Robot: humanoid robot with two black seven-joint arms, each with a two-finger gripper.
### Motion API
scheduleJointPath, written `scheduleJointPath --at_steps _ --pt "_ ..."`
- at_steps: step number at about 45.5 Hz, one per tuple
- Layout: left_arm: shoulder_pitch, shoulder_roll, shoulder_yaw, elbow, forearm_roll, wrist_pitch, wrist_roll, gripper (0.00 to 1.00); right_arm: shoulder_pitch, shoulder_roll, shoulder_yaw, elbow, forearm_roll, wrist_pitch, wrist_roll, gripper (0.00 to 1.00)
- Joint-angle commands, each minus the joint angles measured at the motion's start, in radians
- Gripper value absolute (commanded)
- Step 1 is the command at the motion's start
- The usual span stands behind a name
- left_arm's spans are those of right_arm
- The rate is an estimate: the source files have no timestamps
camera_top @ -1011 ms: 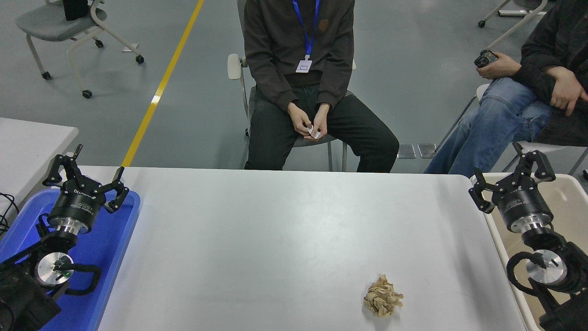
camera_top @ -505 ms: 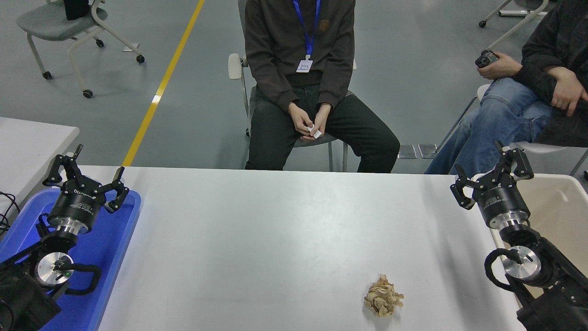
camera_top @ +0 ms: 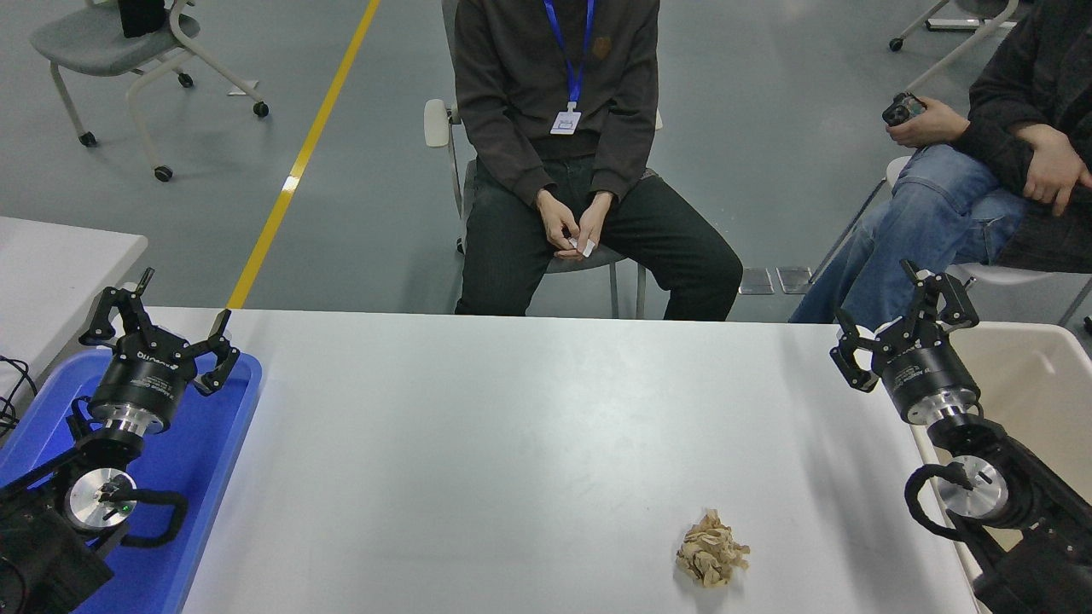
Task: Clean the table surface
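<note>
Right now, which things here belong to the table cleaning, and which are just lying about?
Job: table; crumpled paper wad lying on it; right pincer, open.
Lying about: blue tray under parked left pincer; beige bin; chairs; seated people.

Matt smooth table surface (camera_top: 512, 443); crumpled tan paper wad (camera_top: 711, 560); glossy blue plastic tray (camera_top: 205, 460).

Your robot's arms are black, each with a silver metal collar behind its tool: left tool (camera_top: 158, 317), right tool (camera_top: 896, 318). Each wrist carries a round silver cap and a looped black cable; white lettering marks the left tool's body.
</note>
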Motion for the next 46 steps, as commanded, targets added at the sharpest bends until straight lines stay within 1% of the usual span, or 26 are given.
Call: scheduleJointPath --at_steps 1,10,16,19,22,26,32,36,40,46 --pt "0.000 0.000 0.000 0.000 0.000 0.000 0.000 1.00 0.032 -0.046 -0.034 -0.020 0.002 -0.007 0.008 0.99" --pt "0.000 0.000 0.000 -0.001 0.000 0.000 0.001 1.00 0.051 -0.029 -0.025 -0.024 0.005 0.006 0.005 1.00" --pt "0.000 0.000 0.000 0.000 0.000 0.000 0.000 1.00 0.048 -0.018 -0.057 -0.004 0.005 0.016 0.005 1.00" --pt "0.000 0.000 0.000 0.000 0.000 0.000 0.000 1.00 0.045 -0.020 -0.084 0.016 -0.004 0.019 -0.001 0.98" --pt "0.000 0.000 0.000 -0.001 0.000 0.000 0.001 1.00 0.045 -0.049 -0.136 0.051 -0.005 0.019 -0.008 0.97" --pt "0.000 0.000 0.000 0.000 0.000 0.000 0.000 1.00 0.039 -0.142 -0.198 0.111 -0.004 0.025 -0.028 0.97" --pt "0.000 0.002 0.000 -0.001 0.000 0.000 0.001 1.00 0.039 -0.230 -0.267 0.170 0.001 0.110 -0.038 0.99" --pt "0.000 0.000 0.000 0.000 0.000 0.000 0.001 1.00 0.049 -0.253 -0.316 0.177 -0.016 0.122 -0.057 0.99" --pt "0.000 0.000 0.000 0.000 0.000 0.000 0.001 1.00 0.065 -0.289 -0.377 0.196 -0.066 0.127 -0.087 0.99" --pt "0.000 0.000 0.000 -0.001 0.000 0.000 0.001 1.00 0.091 -0.360 -0.451 0.278 -0.140 0.128 -0.104 1.00"
